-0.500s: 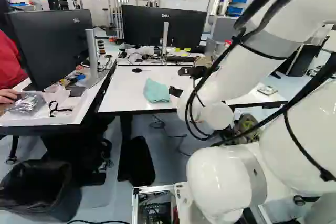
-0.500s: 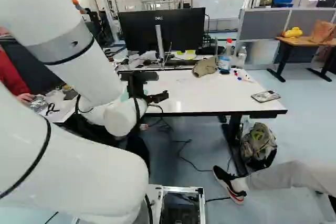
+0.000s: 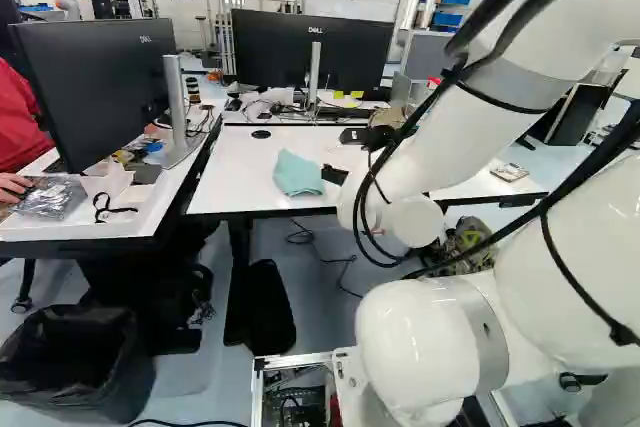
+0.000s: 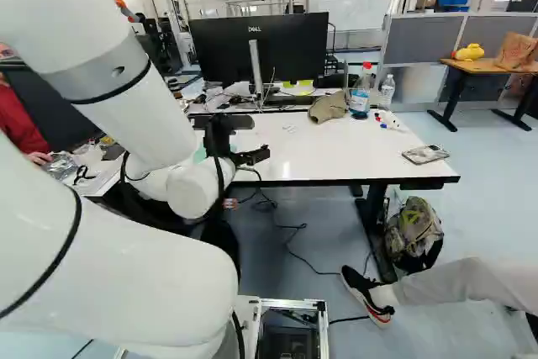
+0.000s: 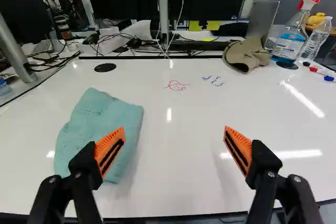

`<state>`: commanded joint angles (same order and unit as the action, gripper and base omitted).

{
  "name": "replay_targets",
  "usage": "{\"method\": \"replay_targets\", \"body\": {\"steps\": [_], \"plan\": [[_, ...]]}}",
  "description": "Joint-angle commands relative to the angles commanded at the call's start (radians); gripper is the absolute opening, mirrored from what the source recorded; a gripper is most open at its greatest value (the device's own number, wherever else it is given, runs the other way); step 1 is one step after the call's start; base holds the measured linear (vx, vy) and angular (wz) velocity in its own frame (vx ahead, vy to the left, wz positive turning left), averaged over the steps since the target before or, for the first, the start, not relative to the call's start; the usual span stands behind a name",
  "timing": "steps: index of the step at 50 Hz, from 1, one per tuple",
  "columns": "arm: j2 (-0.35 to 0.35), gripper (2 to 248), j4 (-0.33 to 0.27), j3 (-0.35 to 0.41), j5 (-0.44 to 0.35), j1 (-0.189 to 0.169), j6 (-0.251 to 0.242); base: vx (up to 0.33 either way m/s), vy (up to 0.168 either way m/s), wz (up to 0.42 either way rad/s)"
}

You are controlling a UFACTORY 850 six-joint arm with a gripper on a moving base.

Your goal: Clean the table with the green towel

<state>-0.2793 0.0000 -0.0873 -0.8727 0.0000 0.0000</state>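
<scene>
Over the white table [image 4: 336,153] my gripper [image 4: 249,139] hangs near its front edge. In the wrist view the gripper [image 5: 174,151] stands wide open, with only bare tabletop between its fingers. The green towel [image 5: 97,124], folded and slightly rumpled, lies flat on the table, beyond and partly behind one orange-padded finger. In the left base view the towel [image 3: 298,174] rests near the front edge, beside the gripper. Farther out on the tabletop are a red scribble [image 5: 176,85] and small blue marks [image 5: 213,81].
A monitor [image 4: 261,46], cables and a keyboard stand behind the table. At its far right are a tan cap [image 5: 245,55], a spray bottle [image 5: 290,38], a clear bottle and markers. A phone-like object [image 4: 426,154] lies near the right edge. Another desk with a monitor [image 3: 100,87] adjoins at left.
</scene>
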Motion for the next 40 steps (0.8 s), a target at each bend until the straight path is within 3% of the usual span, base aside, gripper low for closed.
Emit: {"method": "replay_targets", "body": {"steps": [22, 40], "plan": [[0.004, 247, 0.0, -0.008, 0.0, 0.003, 0.0, 0.0, 0.0, 0.0], [0.032, 247, 0.0, -0.075, 0.0, 0.051, 0.0, 0.0, 0.0, 0.0]]}}
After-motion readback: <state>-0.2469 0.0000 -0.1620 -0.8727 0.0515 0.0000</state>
